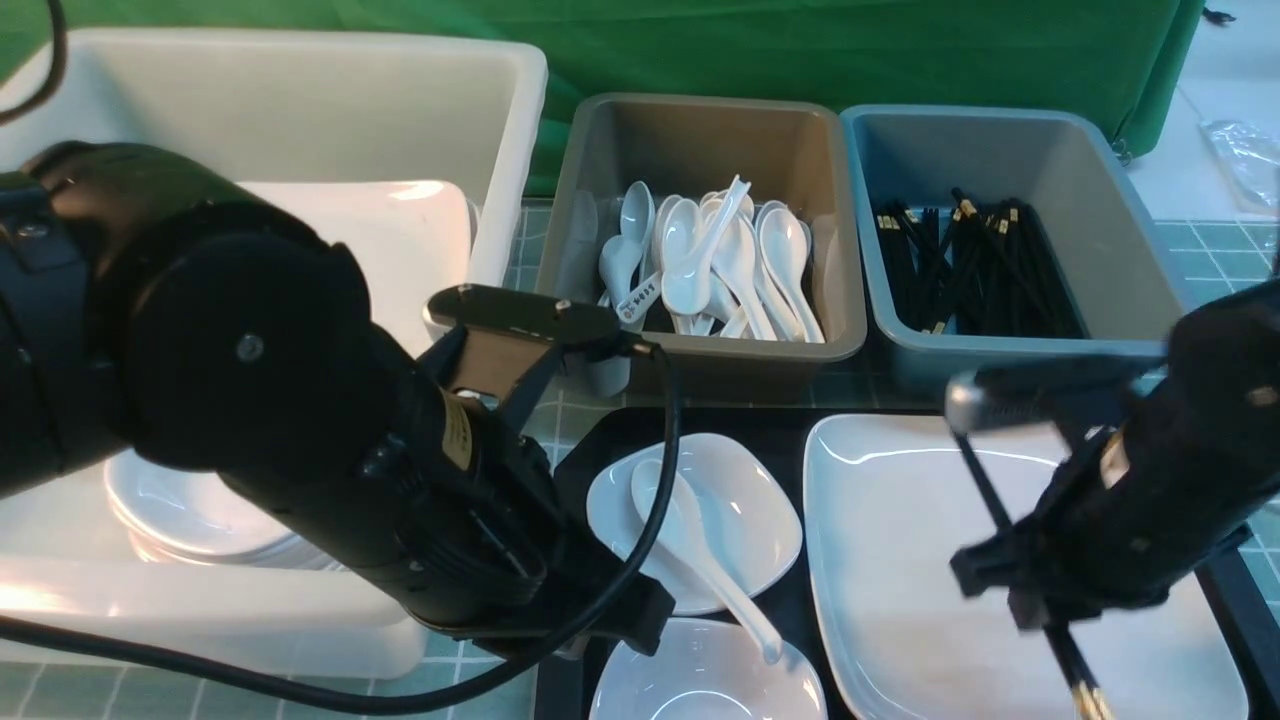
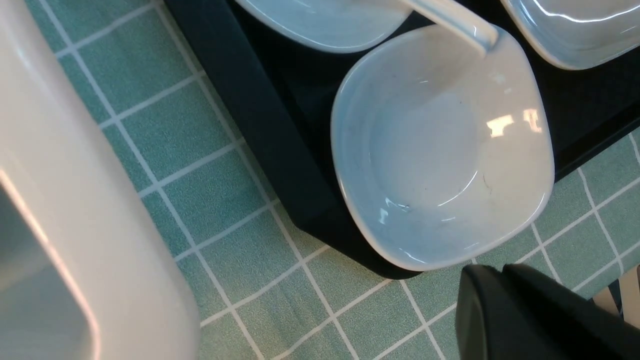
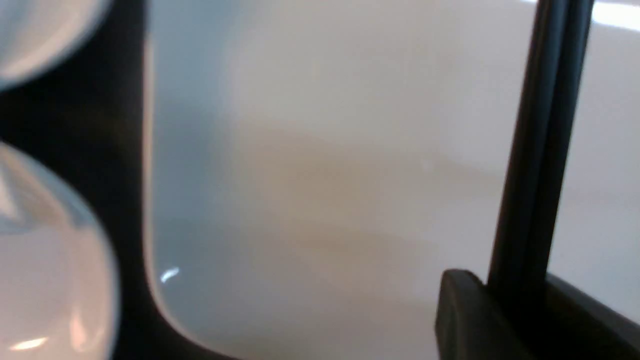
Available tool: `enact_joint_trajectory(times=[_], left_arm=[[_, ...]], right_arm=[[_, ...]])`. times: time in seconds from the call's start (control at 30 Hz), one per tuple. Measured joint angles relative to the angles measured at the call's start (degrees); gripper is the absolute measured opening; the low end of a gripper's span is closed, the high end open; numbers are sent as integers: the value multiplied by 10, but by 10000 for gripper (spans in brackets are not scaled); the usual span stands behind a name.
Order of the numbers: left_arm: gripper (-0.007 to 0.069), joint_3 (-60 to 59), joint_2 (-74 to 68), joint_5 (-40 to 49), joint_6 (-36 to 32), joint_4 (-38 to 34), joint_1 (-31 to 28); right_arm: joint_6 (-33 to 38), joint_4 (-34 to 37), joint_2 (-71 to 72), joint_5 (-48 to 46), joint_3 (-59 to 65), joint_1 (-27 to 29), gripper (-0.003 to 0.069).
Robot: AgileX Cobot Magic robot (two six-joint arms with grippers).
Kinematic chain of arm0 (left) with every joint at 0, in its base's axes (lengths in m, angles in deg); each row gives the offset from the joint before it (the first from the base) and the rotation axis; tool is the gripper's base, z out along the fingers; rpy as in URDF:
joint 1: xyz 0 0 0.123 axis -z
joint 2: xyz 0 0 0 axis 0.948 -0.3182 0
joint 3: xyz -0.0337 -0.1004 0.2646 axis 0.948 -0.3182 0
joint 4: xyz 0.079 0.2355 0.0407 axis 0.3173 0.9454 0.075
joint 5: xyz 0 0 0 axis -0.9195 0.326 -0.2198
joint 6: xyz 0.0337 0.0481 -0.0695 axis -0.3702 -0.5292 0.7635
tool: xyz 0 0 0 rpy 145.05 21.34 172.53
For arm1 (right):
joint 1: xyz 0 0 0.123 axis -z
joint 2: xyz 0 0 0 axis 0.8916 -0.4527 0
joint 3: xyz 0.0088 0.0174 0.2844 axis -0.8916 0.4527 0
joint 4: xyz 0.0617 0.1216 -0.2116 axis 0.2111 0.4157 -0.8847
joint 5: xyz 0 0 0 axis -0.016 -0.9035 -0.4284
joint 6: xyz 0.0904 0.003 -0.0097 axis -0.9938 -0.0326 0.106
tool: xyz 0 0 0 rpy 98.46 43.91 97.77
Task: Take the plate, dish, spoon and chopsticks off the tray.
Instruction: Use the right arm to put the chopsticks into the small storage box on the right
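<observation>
Right gripper (image 3: 517,300) clamps two chopsticks (image 3: 535,150) above one plate (image 1: 900,560).
Left gripper (image 2: 492,272) closed; two dishes (image 1: 760,500), one spoon (image 1: 690,545) on tray (image 1: 795,610); green tiled cloth (image 2: 210,175), green curtain (image 1: 800,50) behind.

I can't read any real words here. One white glossy spoon handle (image 1: 640,297) in the brown-grey plastic tub (image 1: 700,130) has small dark marks printed on it, like letters or numbers, but they are too tiny and fuzzy for me to make out. A little yellow sticker (image 1: 457,432) sits on the black left arm (image 1: 250,350). Its print is too small to read as well.
</observation>
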Motion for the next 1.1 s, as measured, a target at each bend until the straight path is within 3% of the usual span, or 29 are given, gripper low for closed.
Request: enact_joint_trajectory(times=[0.13,0.23,0.33,0.47,0.6,0.67,0.73,0.8,0.83,0.87,0.9,0.97,1.03,1.1], left_arm=[[8,0,0,-1,0,1,0],[8,0,0,-4,0,0,0],[8,0,0,-4,0,-1,0],[8,0,0,-4,0,-16,0],[8,0,0,-4,2,-18,0],[8,0,0,-4,4,-18,0],[8,0,0,-5,5,-18,0],[8,0,0,-8,6,-18,0],[8,1,-2,-24,13,-23,0],[8,5,-5,-27,14,-25,0],[8,6,-6,-27,14,-26,0],[8,28,-25,-29,16,-26,0],[8,69,-61,-27,19,-27,0],[8,115,-106,-18,31,-28,0]], right_arm=[[32,10,18,15,-80,46,146],[58,34,-47,19,-218,127,146],[83,64,-130,6,-342,167,146],[89,81,-275,-6,-523,192,146],[45,86,-378,-21,-627,193,154],[25,86,-402,-39,-646,193,198],[18,86,-415,-65,-654,193,307],[29,86,-416,-87,-657,193,389],[64,81,-410,-139,-664,193,484],[76,72,-403,-168,-666,193,493],[78,67,-399,-180,-666,193,488],[94,41,-377,-235,-665,193,408],[105,15,-322,-236,-640,195,202],[109,8,-256,-236,-596,196,84]])
